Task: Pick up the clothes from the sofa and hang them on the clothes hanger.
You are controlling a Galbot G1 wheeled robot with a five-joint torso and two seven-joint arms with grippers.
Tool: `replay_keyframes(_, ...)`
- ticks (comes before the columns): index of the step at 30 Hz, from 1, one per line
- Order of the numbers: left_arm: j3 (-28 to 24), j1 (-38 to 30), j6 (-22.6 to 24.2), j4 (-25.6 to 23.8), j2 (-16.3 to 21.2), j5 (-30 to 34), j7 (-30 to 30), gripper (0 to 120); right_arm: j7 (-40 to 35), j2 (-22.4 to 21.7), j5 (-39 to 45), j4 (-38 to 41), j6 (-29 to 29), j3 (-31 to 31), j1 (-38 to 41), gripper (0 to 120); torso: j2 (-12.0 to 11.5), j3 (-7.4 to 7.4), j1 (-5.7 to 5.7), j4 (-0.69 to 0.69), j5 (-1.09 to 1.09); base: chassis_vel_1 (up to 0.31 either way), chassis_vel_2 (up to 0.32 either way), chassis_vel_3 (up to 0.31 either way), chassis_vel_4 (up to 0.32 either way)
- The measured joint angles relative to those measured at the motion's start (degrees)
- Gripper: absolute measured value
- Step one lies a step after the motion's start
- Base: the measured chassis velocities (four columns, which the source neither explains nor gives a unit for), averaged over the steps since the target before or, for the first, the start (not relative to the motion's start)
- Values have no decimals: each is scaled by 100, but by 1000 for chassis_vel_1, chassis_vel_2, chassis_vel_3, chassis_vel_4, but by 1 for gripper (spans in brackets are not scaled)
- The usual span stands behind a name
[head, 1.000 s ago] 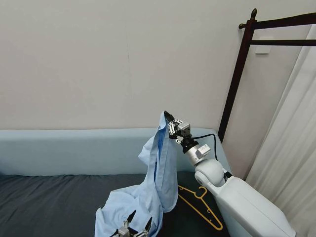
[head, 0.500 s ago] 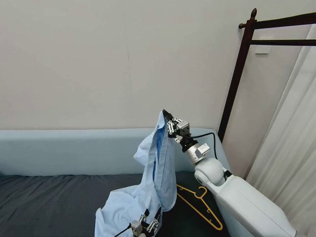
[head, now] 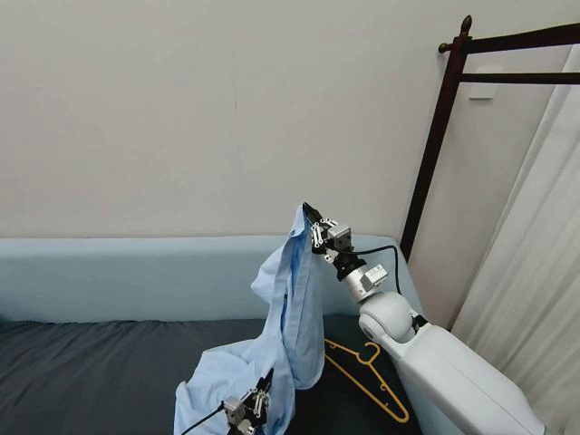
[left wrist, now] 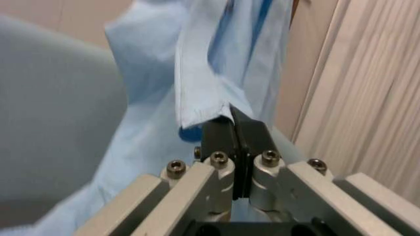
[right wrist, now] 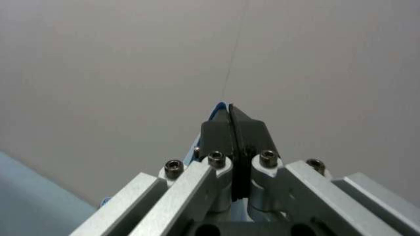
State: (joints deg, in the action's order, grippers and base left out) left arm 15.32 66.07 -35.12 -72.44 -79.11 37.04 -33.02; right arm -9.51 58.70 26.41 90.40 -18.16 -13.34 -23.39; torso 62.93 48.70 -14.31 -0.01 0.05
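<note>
A light blue shirt point(head: 294, 308) hangs in the air over the sofa, its lower part still heaped on the dark seat. My right gripper point(head: 309, 214) is raised in front of the wall and shut on the shirt's collar; in the right wrist view a sliver of blue cloth pokes out past the closed tips point(right wrist: 229, 110). My left gripper point(head: 265, 384) is low at the front, shut on a hem edge of the shirt point(left wrist: 196, 73), with its pads pinched together point(left wrist: 233, 118). The dark wooden clothes rack point(head: 437, 145) stands to the right of the sofa.
A yellow wire hanger point(head: 364, 367) lies on the dark seat cushion point(head: 91, 372) beside the shirt. The sofa's pale blue backrest point(head: 127, 276) runs along the wall. A white curtain point(head: 535, 299) hangs at the far right, close to the rack.
The left gripper, open a second ago beneath the shirt, has closed on the shirt's lower edge and shifted slightly. The right gripper still holds the collar at about the same height.
</note>
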Motion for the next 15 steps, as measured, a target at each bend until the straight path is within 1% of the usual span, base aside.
replay_keyframes(1,47,-29,8,-229,94,7,80,0,-116,-21,-1,-20,86,31,0,0,0,0,0,0,0,0,0,0,0)
replay_keyframes(2,47,-29,8,-229,94,7,80,0,-116,-21,-1,-20,86,31,0,0,0,0,0,0,0,0,0,0,0)
replay_keyframes(3,92,-63,35,-444,202,-9,192,0,-219,-47,-2,-21,191,65,0,0,0,0,0,0,0,0,0,0,0)
replay_keyframes(5,204,-173,198,-1156,554,13,671,0,-407,-130,10,28,448,174,15,0,-1,0,0,-1,0,0,0,0,0)
replay_keyframes(6,204,-173,198,-1156,554,13,671,0,-407,-130,10,28,448,174,15,0,-1,0,0,-1,0,0,0,0,0)
replay_keyframes(8,228,-296,440,-1770,961,237,1092,0,-439,-227,59,129,559,245,75,0,0,0,0,-2,-1,0,0,0,0)
replay_keyframes(9,230,-343,502,-1941,1116,317,1219,0,-440,-255,76,161,578,260,97,0,0,0,0,-2,-2,0,0,0,0)
replay_keyframes(11,251,-512,641,-2378,1611,522,1596,0,-442,-318,142,257,623,292,163,0,0,0,0,-2,-1,0,0,0,0)
replay_keyframes(12,251,-512,641,-2378,1611,522,1596,0,-442,-318,142,257,623,292,163,0,0,0,0,-2,-1,0,0,0,0)
replay_keyframes(13,266,-594,684,-2536,1838,613,1734,0,-444,-339,182,303,634,305,194,0,0,0,0,-2,0,0,0,0,0)
replay_keyframes(15,321,-868,810,-2957,2573,950,2192,0,-452,-375,327,458,651,346,318,0,0,0,0,-2,1,0,0,0,0)
